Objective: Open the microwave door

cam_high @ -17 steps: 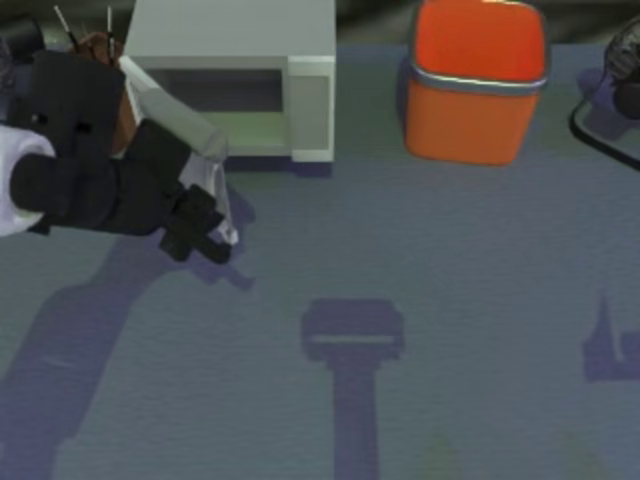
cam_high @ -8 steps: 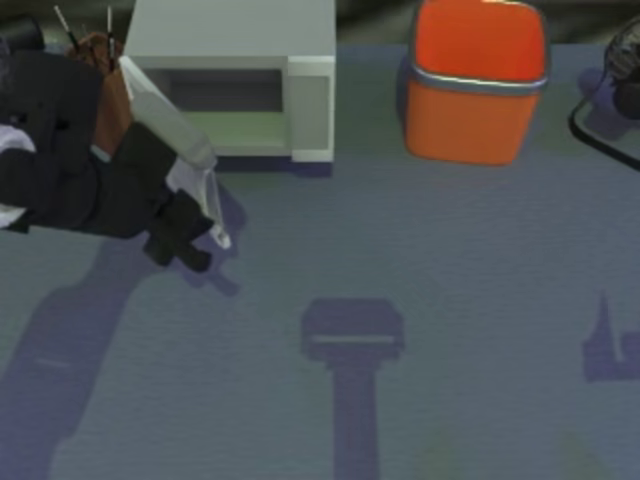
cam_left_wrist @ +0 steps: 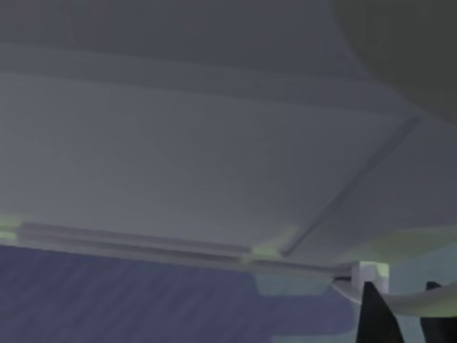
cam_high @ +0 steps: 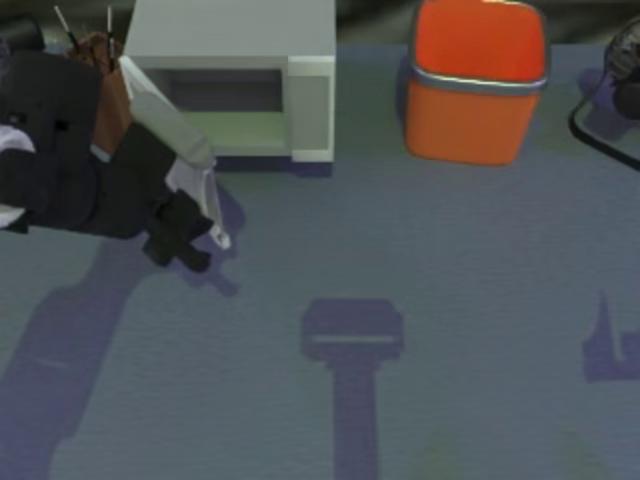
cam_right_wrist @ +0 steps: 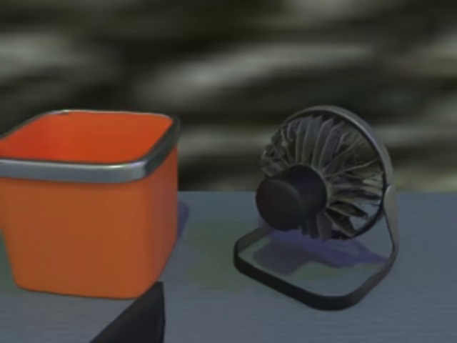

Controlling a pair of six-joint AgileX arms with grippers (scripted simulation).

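The left arm was built of bulky, matte black segments with rounded housings, broken by a white band near the top view's left edge. Its end effector was black too, ending in two short, blunt fingers that looked dark and tapered in the left wrist view. No cables, screws or markings could be made out.

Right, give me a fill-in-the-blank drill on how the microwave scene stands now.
1. The door of the microwave stands swung ____.
2. The left gripper is at the door's free edge, at the top view's ____ side.
3. The bin right of the microwave is coloured ____.
4. Beside the bin, the right wrist view shows a small black ____.

Missing words: open; left; orange; fan
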